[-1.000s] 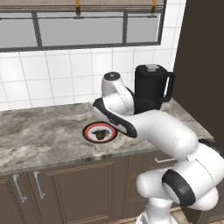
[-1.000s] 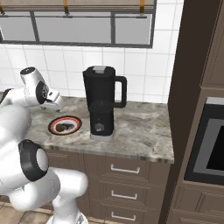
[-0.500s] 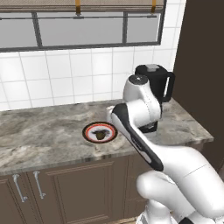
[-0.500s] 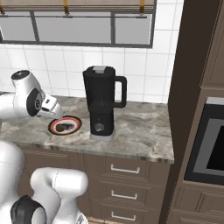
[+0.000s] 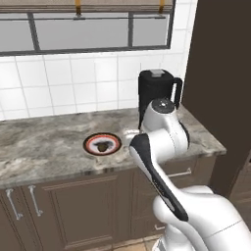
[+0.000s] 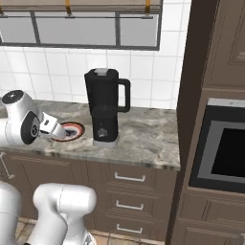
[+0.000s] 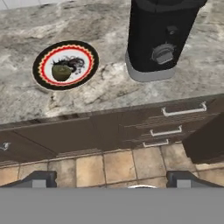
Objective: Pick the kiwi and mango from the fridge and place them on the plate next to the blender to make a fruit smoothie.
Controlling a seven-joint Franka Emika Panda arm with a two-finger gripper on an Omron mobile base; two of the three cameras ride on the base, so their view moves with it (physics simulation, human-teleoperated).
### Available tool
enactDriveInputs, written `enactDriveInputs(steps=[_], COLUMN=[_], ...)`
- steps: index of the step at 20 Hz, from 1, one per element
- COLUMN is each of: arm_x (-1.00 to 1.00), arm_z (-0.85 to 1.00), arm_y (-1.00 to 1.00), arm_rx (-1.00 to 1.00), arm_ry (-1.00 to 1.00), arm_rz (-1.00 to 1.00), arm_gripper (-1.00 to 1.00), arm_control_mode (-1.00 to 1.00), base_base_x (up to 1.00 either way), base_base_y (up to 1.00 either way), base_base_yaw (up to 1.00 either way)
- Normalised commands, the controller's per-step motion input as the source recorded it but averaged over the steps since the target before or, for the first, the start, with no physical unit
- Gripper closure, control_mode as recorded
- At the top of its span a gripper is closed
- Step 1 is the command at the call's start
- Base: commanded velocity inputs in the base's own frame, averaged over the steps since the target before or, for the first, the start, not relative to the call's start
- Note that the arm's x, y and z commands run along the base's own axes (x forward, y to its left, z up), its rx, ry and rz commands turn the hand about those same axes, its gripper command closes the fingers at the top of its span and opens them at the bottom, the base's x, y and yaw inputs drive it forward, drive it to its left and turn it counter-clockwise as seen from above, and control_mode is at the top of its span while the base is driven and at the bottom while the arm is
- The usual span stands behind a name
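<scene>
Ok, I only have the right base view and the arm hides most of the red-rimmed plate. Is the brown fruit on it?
Observer: Yes, the small olive-brown kiwi lies on the round red-rimmed plate, left of its centre in the hand view.
Operator: Any orange mango there?
Observer: None on the plate; in the left base view too, it holds one dark fruit.
Operator: How does the plate sit to the blender?
Observer: Apart from the tall black blender, with bare marbled grey counter between them.
Operator: And the fingers?
Observer: The two dark fingers stand wide apart with nothing between them, above the tiled floor.
</scene>
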Motion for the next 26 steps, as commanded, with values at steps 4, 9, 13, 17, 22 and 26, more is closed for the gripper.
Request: enactDriveInputs(steps=[4,9,13,17,22,26], arm_x=[0.0,0.0,0.0,0.0,0.0,0.0], arm_z=[0.0,0.0,0.0,0.0,0.0,0.0], arm_y=[0.0,0.0,0.0,0.0,0.0,0.0], arm_rx=[0.0,0.0,0.0,0.0,0.0,0.0], arm_ry=[0.0,0.0,0.0,0.0,0.0,0.0], arm_rz=[0.0,0.0,0.0,0.0,0.0,0.0], arm_gripper=[-1.0,-1.0,-1.0,-1.0,-1.0,-1.0], arm_control_mode=[1.0,1.0,1.0,1.0,1.0,1.0], base_base_x=[-0.47,-0.03,-0.06,-0.18,-0.09,0.0], base_base_y=[-1.0,-1.0,-1.0,-1.0,-1.0,-1.0], base_base_yaw=[-0.1,-0.19,-0.27,-0.29,-0.24,-0.16])
